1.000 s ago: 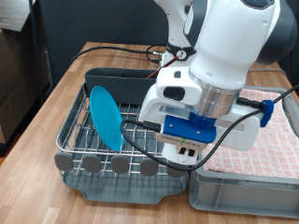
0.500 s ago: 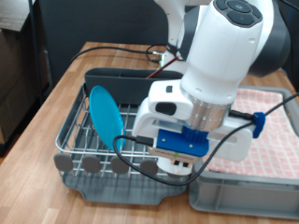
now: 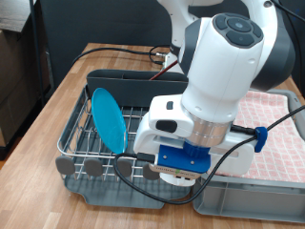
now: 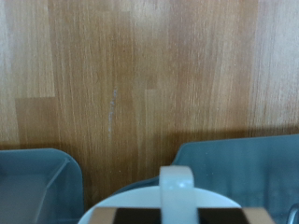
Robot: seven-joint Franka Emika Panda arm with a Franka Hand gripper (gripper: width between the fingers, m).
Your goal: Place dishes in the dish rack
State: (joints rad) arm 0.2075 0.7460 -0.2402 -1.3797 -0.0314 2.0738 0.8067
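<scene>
The light-blue plate point(image 3: 107, 119) stands on edge in the silver wire dish rack point(image 3: 81, 143), at the exterior view's left. The arm's white hand hangs low over the rack's right front corner and hides the fingers in that view. In the wrist view my gripper point(image 4: 177, 217) sits at the picture's edge, shut on a small white cup point(image 4: 175, 187) whose rim and handle show between the fingers. Below it lie wooden tabletop and parts of the dark grey tray point(image 4: 37, 182). The wooden spoon is out of view.
The grey caddy point(image 3: 119, 81) sits at the rack's far side. A light grey crate point(image 3: 248, 196) lined with pink checked cloth point(image 3: 281, 124) stands at the exterior view's right. Black cables trail over the rack. The wooden table point(image 3: 67, 91) runs to the left.
The arm has moved down a little, staying over the rack's front right corner. The plate has not moved.
</scene>
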